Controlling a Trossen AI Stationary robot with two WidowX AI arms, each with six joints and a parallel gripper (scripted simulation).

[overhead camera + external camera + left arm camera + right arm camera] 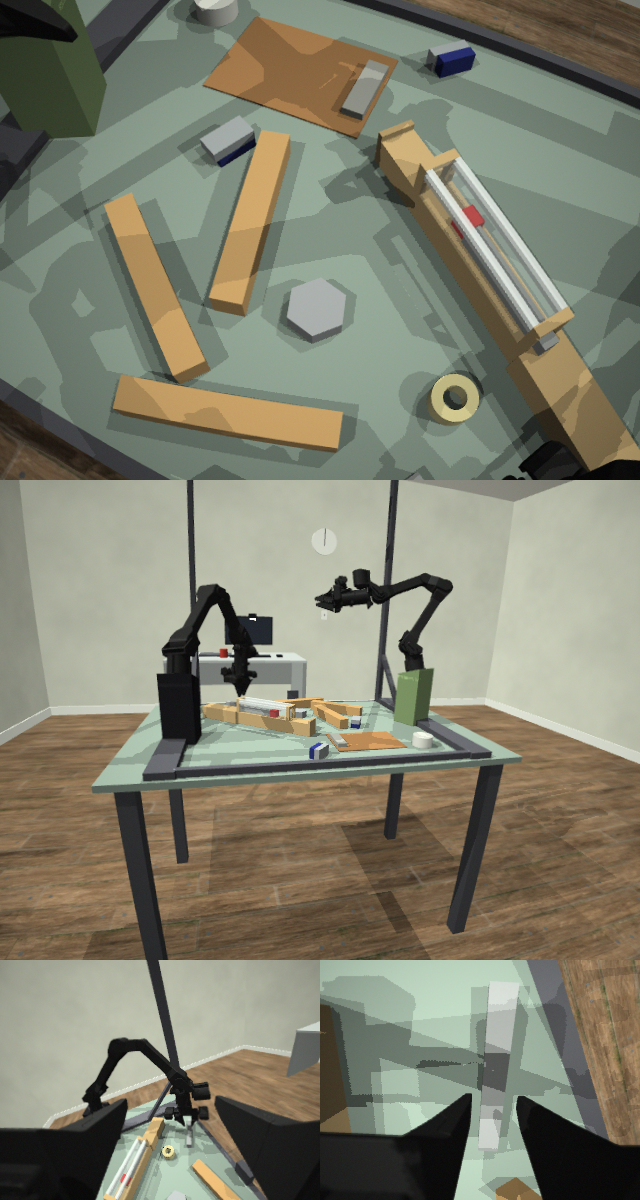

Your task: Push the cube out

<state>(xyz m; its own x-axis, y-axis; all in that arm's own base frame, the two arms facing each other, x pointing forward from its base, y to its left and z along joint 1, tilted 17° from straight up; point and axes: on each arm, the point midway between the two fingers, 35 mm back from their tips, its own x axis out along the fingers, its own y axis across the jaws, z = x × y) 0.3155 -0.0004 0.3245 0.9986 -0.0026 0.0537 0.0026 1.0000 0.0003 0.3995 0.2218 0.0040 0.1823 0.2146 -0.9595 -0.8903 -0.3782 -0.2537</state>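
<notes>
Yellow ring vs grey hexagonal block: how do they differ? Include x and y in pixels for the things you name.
The yellow ring (437, 398) (168, 1157) is round with an open centre; the grey hexagonal block (316, 306) (300, 714) (177, 1196) is six-sided with a solid top. The block looks wider; the ring sits nearer the channel (465, 268) (268, 724) (142, 1162). Both lie flat on the table, touching nothing else.

yellow ring (437, 408) (164, 1153), grey hexagonal block (316, 306) (177, 1196), orange mat (279, 67) (374, 741), white cylinder (217, 12) (422, 739)
</notes>
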